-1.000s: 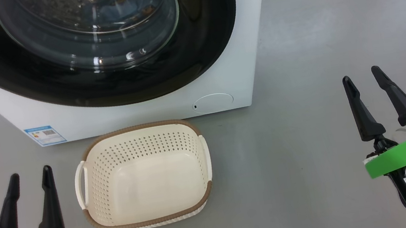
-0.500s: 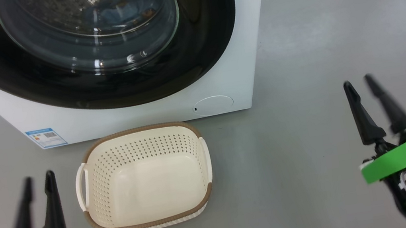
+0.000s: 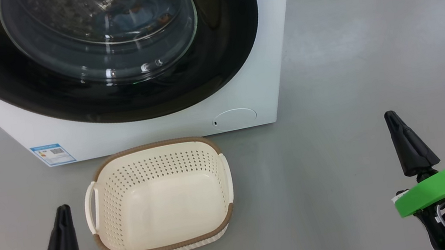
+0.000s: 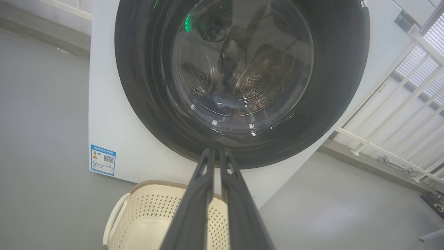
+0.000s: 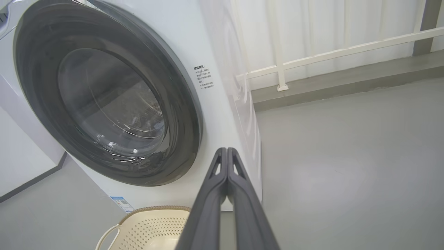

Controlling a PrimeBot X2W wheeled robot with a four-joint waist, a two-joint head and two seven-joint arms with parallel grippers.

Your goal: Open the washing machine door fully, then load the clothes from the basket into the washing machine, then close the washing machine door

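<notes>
Washing machine door [image 3: 104, 41] glossy, seemingly shut

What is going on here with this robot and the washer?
Nothing is held at this moment. The washing machine door is shut, and bluish clothes show inside through it. The basket on the floor before the washing machine is empty. The left gripper and the right gripper hover at either side of it, both shut on nothing.

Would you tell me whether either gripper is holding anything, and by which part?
Nothing is held: the left gripper and the right gripper are both shut on nothing.
</notes>
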